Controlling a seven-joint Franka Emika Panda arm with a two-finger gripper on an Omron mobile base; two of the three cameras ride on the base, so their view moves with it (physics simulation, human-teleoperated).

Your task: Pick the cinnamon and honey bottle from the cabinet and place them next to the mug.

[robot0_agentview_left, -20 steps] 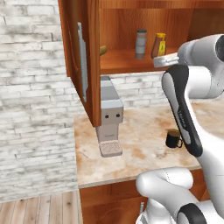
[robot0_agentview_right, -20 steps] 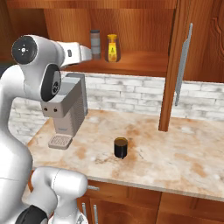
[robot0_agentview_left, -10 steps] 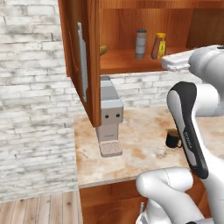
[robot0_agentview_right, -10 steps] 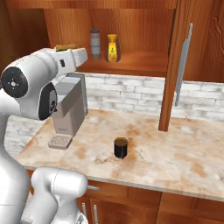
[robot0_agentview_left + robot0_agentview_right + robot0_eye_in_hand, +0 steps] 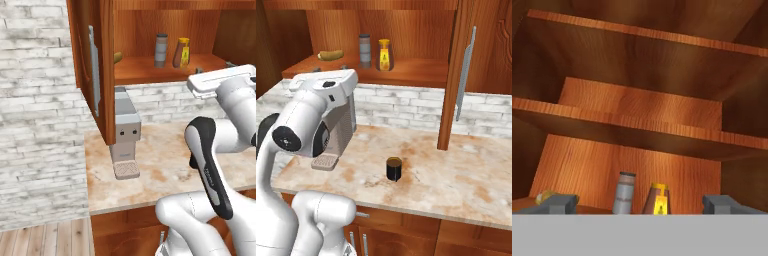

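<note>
The cabinet [image 5: 421,30] stands open, its door [image 5: 453,75] swung out to the right. On its shelf the grey dark-capped cinnamon [image 5: 364,50] stands just left of the amber honey bottle [image 5: 384,55]; both also appear as the cinnamon [image 5: 161,50] and honey bottle [image 5: 181,52]. My gripper [image 5: 330,68] is open and empty, in front of the shelf edge and short of both. In the hand view the cinnamon [image 5: 624,193] and honey bottle [image 5: 658,199] sit between the wide-spread fingertips [image 5: 559,202]. The black mug [image 5: 394,169] stands on the counter below.
A grey coffee machine [image 5: 341,130] stands on the marble counter [image 5: 456,175] under the shelf's left part. A yellow-green item [image 5: 331,54] lies on the shelf left of the cinnamon. The left cabinet door [image 5: 92,70] hangs open with a grey handle. A brick wall backs the counter.
The arm has folded down and toward the cameras, and the hand has sunk a little while still facing the shelf. The jars and the mug have not moved.
</note>
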